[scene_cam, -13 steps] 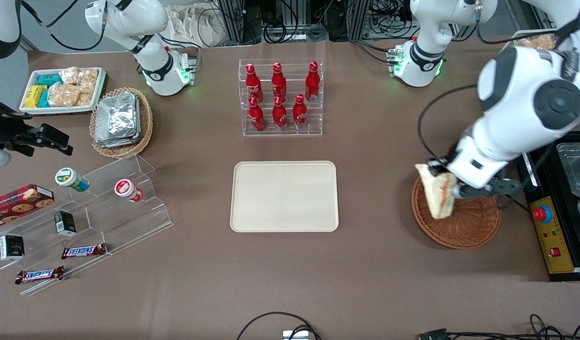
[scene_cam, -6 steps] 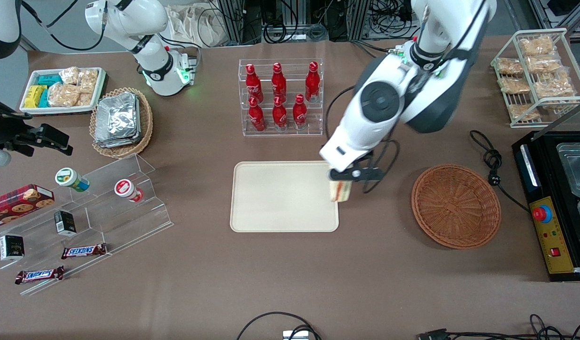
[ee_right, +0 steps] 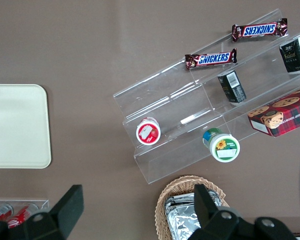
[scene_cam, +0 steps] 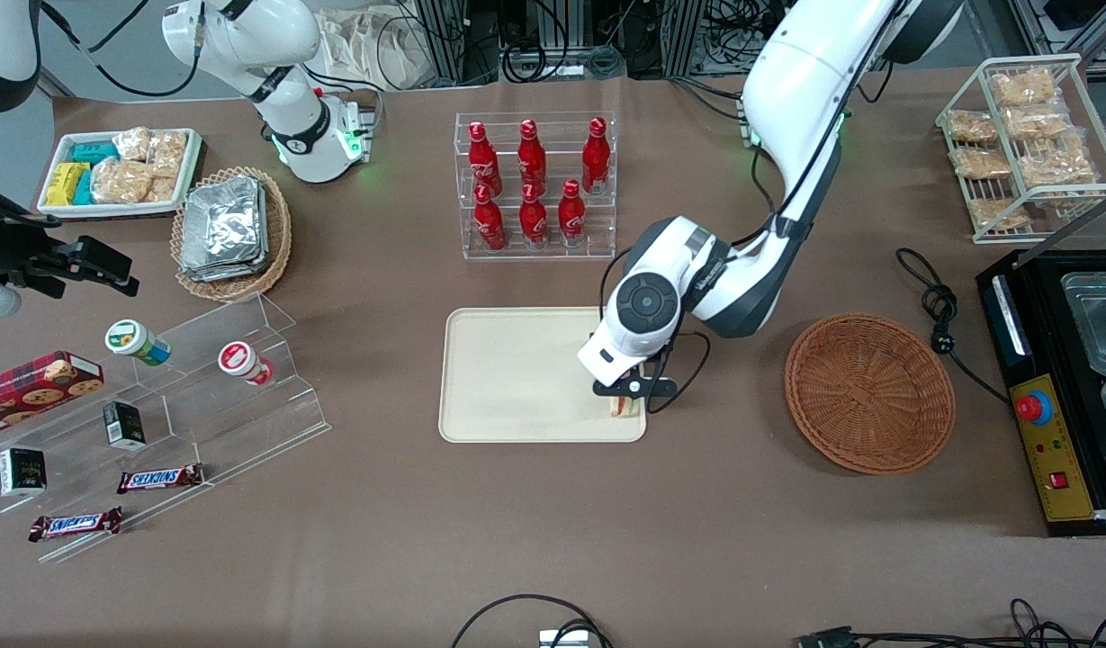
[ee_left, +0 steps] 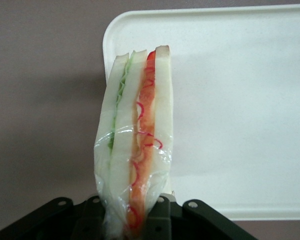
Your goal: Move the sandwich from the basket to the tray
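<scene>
the gripper (scene_cam: 626, 402) has dropped low over the tray (scene_cam: 517, 373), at the corner nearest the front camera on the working arm's side; half a second ago it hung higher by the tray's edge. its fingers (ee_left: 160, 220) clamp the wrapped sandwich (ee_left: 135, 145), upright above that corner. the basket (scene_cam: 869, 392) sits empty nearby.

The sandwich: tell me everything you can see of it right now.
The sandwich is a wedge of pale white bread slices with a green layer and an orange-red layer showing along its edge, wrapped in clear film. It stands on edge, pinched at one end by the gripper, whose fingers are shut on it. It sits at the corner of the cream tray nearest the front camera and the wicker basket. Whether it touches the tray yet is not visible.
</scene>
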`<action>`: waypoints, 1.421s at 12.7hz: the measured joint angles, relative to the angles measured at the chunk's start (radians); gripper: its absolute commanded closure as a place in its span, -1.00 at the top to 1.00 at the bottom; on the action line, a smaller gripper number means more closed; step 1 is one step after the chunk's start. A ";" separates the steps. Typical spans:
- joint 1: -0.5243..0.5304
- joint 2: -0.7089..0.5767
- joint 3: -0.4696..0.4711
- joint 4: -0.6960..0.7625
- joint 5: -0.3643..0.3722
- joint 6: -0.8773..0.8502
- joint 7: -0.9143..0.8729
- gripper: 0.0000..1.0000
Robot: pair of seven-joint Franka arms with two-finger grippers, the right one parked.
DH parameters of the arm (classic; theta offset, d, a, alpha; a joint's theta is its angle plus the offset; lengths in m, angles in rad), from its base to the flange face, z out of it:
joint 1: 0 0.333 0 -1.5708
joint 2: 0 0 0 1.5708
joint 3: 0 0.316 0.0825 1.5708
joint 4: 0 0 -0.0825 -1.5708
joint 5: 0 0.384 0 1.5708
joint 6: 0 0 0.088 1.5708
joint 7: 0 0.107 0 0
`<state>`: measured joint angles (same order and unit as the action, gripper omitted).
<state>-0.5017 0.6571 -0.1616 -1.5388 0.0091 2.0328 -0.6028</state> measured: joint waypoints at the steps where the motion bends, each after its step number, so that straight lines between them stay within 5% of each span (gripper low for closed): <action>1: -0.002 0.013 0.000 0.001 0.002 0.021 0.000 -1.00; 4: -0.014 0.039 0.000 0.002 0.041 0.034 -0.007 -0.95; 6: -0.024 0.053 0.000 0.003 0.081 0.039 -0.034 -0.50; 7: -0.028 0.058 0.000 0.003 0.090 0.046 -0.043 0.00; 8: -0.031 0.061 0.000 0.003 0.092 0.052 -0.046 0.99; 18: -0.002 -0.013 0.010 0.040 0.099 0.083 -0.049 1.00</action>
<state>-0.5039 0.6438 -0.1515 -1.4987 0.1084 2.1163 -0.6519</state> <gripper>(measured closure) 0.000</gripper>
